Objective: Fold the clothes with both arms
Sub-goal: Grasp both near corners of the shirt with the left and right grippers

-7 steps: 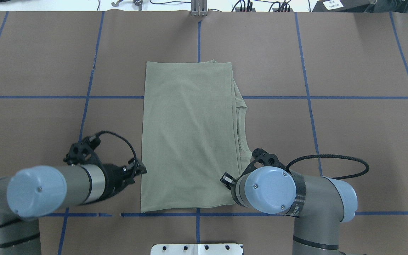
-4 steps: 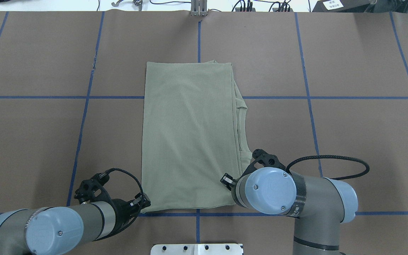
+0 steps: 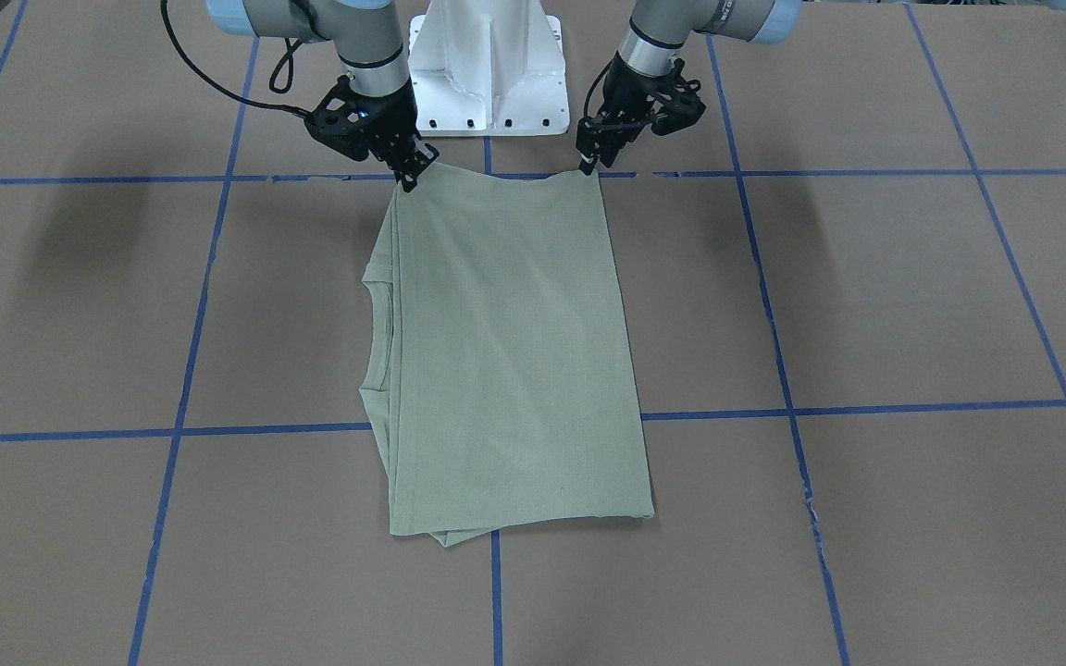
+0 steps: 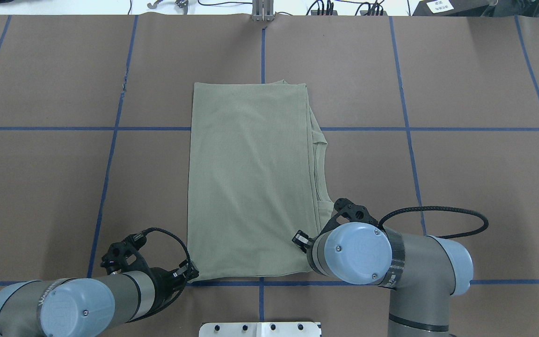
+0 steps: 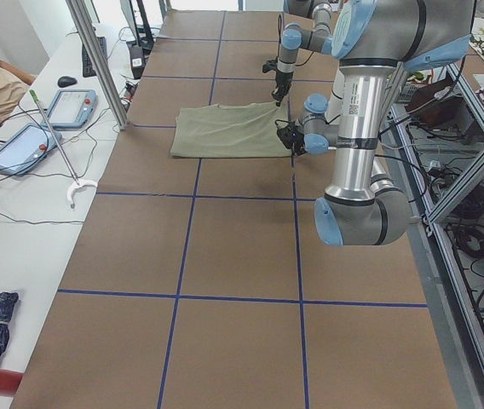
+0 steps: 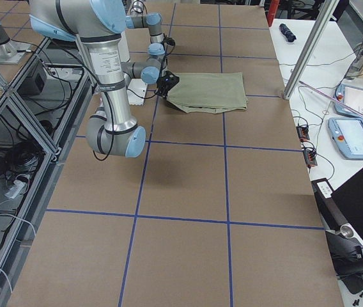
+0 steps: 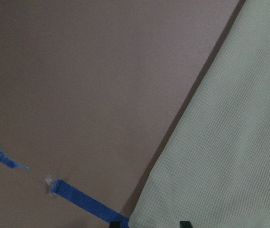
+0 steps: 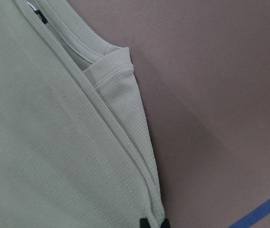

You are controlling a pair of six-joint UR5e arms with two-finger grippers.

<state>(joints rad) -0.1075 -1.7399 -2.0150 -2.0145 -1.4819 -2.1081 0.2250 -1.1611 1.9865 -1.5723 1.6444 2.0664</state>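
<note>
here, the sage-green knit shirt point(image 4: 251, 182) lies flat near the middle of the brown surface point(image 4: 461, 187), folded into a long rectangle that runs away from the robot. its near edge sits just beyond the blue tape line point(image 4: 508, 282) closest to the white pedestal base point(image 3: 487, 65). the ribbed collar point(image 4: 318, 164) peeks out along the long side on the robot's right, with layers of fabric stepped beneath the top panel. a scrap of the black neck label point(image 8: 41, 18) shows in the right wrist view.

the left arm point(image 4: 63, 304) comes in low from the near left and puts the left jaws at the shirt's near left corner. in the left wrist view 2 black fingertips point(image 7: 120, 223) stand apart at the bottom edge, with the corner of the cloth lying flat between them: the left jaws are parted and grip nothing.

the right arm point(image 4: 358, 252) bends over the near right corner. in the right wrist view its fingertips point(image 8: 144, 223) sit close together with the stacked edge squeezed between them, so the right jaws are closed on the shirt at that corner. in the front-facing view both sets of jaws meet the near edge, 1 at each corner, and the rest of the shirt rests flat.
</note>
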